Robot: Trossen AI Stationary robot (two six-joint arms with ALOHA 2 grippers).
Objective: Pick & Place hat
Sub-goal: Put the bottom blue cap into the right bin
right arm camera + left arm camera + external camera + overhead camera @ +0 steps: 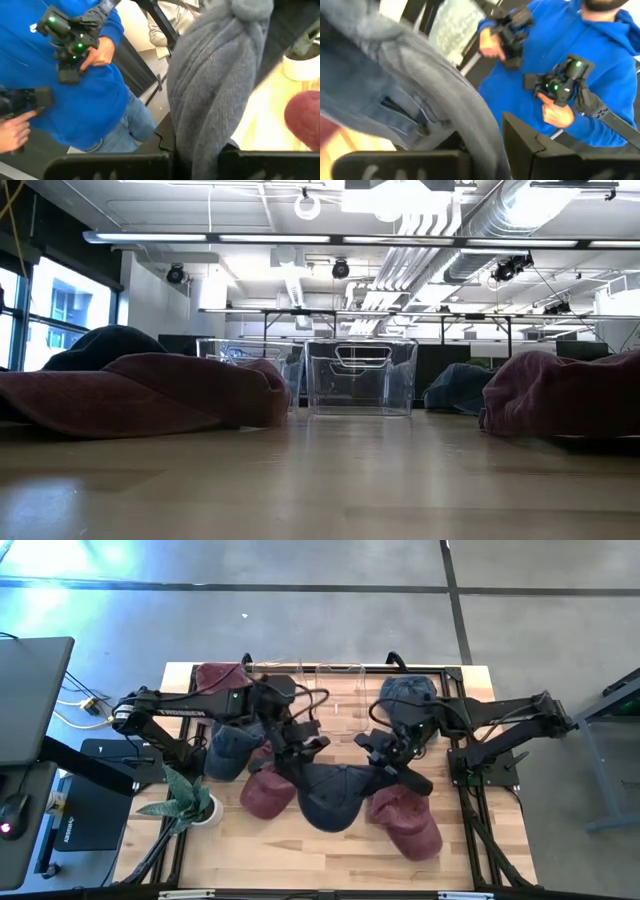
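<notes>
Left hand [300, 745] | grips navy hat [330, 795] | fingertips hidden

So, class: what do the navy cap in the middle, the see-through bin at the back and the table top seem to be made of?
Navy cap: probably woven cotton twill, matte; the wrist views show a fine ribbed weave and soft folds.
See-through bin: likely clear hard plastic, glossy; you can see through its walls, and its rim catches light.
Table top: looks like light wooden butcher block, smooth with a slight sheen; plank seams show from above.
</notes>
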